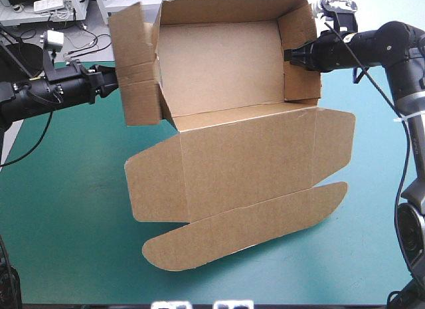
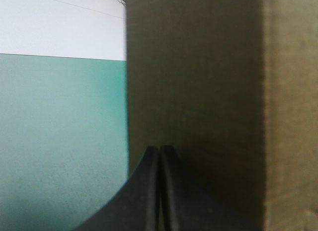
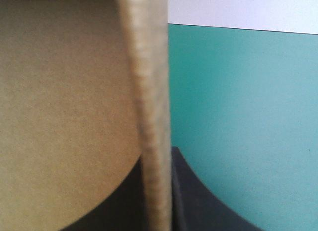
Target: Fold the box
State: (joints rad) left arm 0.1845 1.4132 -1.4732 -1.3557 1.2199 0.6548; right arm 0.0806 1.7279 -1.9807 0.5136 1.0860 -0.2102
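Observation:
The brown box (image 1: 219,63) is held up above the far half of the table, its far wall and right wall raised around the floor. Its left wall flap (image 1: 136,63) is swung outward. The lid (image 1: 246,166) extends toward the near side, ending in a rounded tuck flap (image 1: 246,232). My left gripper (image 1: 114,83) is at the outer face of the left flap; in the left wrist view its fingers (image 2: 159,149) meet in a point against brown board (image 2: 198,67). My right gripper (image 1: 290,56) pinches the right wall, whose edge (image 3: 149,92) runs between the black fingers (image 3: 156,159).
The teal-green cover (image 1: 66,203) shows to the left, right and near side of the box. The box's far wall shows at the table's far edge, with cluttered benches (image 1: 53,10) beyond it at the far left.

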